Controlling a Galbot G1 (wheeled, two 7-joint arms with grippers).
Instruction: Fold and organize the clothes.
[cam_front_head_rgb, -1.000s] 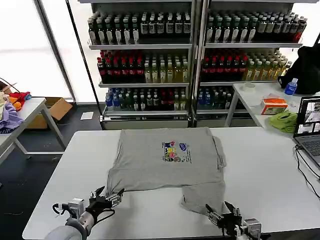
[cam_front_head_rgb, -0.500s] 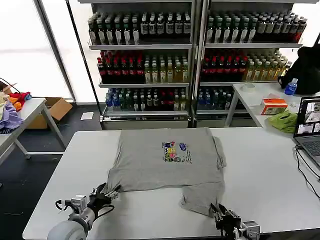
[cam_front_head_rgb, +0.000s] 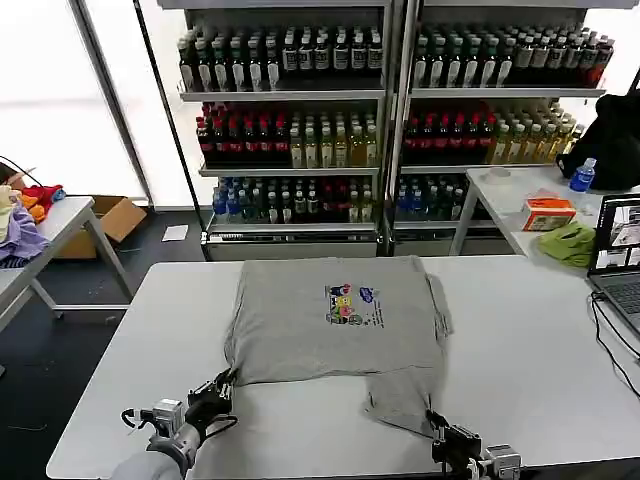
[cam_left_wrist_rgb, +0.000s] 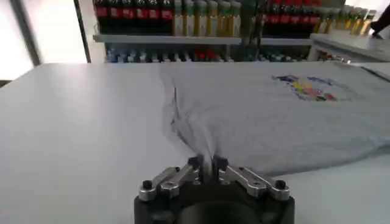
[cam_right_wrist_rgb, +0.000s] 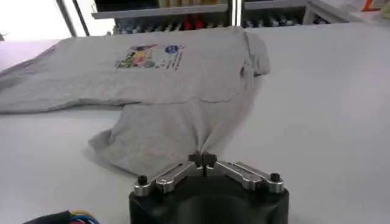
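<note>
A light grey short-sleeved shirt (cam_front_head_rgb: 335, 320) with a small multicoloured chest print lies spread on the white table (cam_front_head_rgb: 520, 340). My left gripper (cam_front_head_rgb: 222, 383) is shut on the shirt's near left corner; the left wrist view shows grey cloth (cam_left_wrist_rgb: 268, 115) pinched at the left gripper (cam_left_wrist_rgb: 205, 163). My right gripper (cam_front_head_rgb: 436, 422) is shut on the shirt's near right flap, which hangs lower towards the table's front edge. In the right wrist view the cloth (cam_right_wrist_rgb: 177, 91) bunches into the right gripper (cam_right_wrist_rgb: 202, 159).
Drink shelves (cam_front_head_rgb: 380, 120) stand behind the table. A laptop (cam_front_head_rgb: 615, 260) with cables sits at the table's right edge. A side table at the right holds a lime-green cloth (cam_front_head_rgb: 568, 242) and an orange box (cam_front_head_rgb: 548, 212). Purple and orange cloths (cam_front_head_rgb: 20, 225) lie on a left table.
Both grippers went from open to shut on the shirt's near edge. The near left corner has been drawn in, and the right gripper moved slightly left and forward onto the flap.
</note>
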